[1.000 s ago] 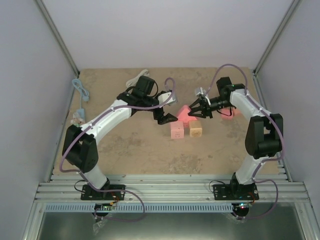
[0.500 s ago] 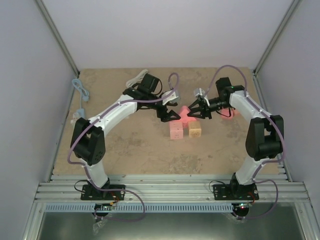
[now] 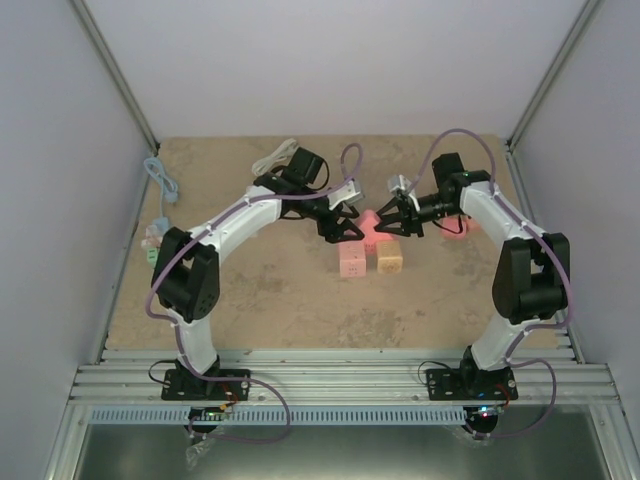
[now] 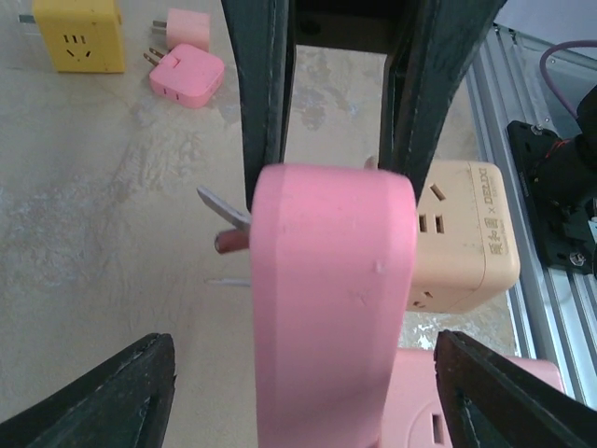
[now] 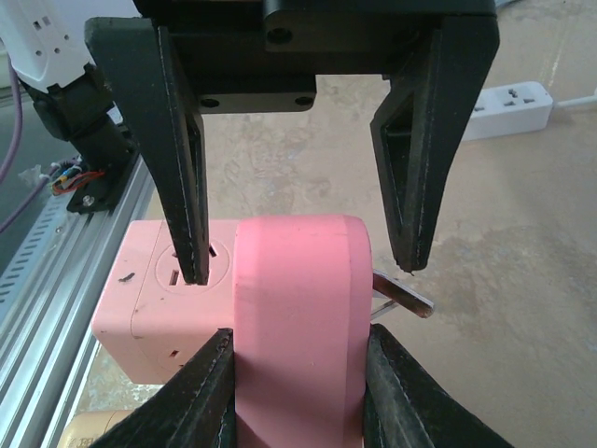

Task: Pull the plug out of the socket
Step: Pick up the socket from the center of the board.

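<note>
The pink plug [image 5: 298, 308] is a rounded block with bare metal prongs [image 5: 403, 297] sticking out of one side. My right gripper [image 5: 298, 336] is shut on it, both pads pressed against its sides. My left gripper [image 4: 303, 341] faces it from the other side, open, its fingers [image 4: 121, 392] straddling the plug [image 4: 331, 299] with a gap on each side. A pink socket cube [image 5: 154, 299] sits just in front and below. In the top view the plug [image 3: 368, 224] is between the left gripper [image 3: 343, 228] and the right gripper [image 3: 385, 226], above the pink socket cube [image 3: 352, 262].
A tan socket cube [image 3: 390, 260] stands beside the pink one. A white power strip [image 3: 275, 158] lies at the back left, a blue cable [image 3: 160, 185] along the left wall. A yellow cube [image 4: 79, 37] and small pink plugs [image 4: 187, 75] lie farther off.
My left gripper has swung right up to the plug and its jaws have narrowed around it. The right gripper has held still on the plug.
</note>
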Controlling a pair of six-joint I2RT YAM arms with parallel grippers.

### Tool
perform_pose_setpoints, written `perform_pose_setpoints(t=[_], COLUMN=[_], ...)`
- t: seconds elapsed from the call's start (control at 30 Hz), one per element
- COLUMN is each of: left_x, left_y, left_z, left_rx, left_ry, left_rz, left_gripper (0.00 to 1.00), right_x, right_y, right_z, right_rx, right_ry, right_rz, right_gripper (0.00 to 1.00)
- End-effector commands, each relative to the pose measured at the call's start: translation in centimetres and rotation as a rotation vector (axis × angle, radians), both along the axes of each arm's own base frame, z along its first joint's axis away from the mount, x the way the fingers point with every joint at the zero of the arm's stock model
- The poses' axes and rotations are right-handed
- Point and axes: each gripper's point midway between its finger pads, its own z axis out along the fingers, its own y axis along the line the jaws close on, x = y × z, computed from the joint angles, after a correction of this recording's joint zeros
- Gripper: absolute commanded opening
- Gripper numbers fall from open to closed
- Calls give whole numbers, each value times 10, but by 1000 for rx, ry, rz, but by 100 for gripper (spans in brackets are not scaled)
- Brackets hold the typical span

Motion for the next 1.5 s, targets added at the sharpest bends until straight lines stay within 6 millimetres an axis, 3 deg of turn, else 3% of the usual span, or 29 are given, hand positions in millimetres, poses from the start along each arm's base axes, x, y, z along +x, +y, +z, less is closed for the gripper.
perform_pose_setpoints(t=[0.0, 0.27, 0.7, 0.83, 1.2, 1.27, 1.33, 1.47], left_x=[-3, -8, -9, -10, -10, -9, -10, -10], left_y=[-9, -18, -22, -22, -21, -20, -20, -19], left_z=[5, -2, -5, -6, -10, -10, -9, -6], left_rx=[-31, -19, -20, -17, -4, -4, -3, -4], left_ry=[37, 45, 64, 64, 68, 64, 62, 61], left_rz=[-28, -49, -58, -61, -60, -60, -61, -58], left_gripper=[77, 73, 53, 42, 0, 0, 0, 0], right_x=[-9, -12, -13, -13, -11, -9, -7, 0], right_y=[7, 10, 10, 10, 10, 10, 10, 9], right_z=[22, 22, 24, 27, 25, 25, 24, 20], right_rx=[74, 74, 78, 80, 76, 73, 67, 39], right_ry=[-12, -14, -18, -23, -19, -20, -16, -3], right_rz=[26, 35, 37, 37, 31, 29, 23, -3], right_gripper=[1, 1, 0, 1, 1, 1, 4, 28])
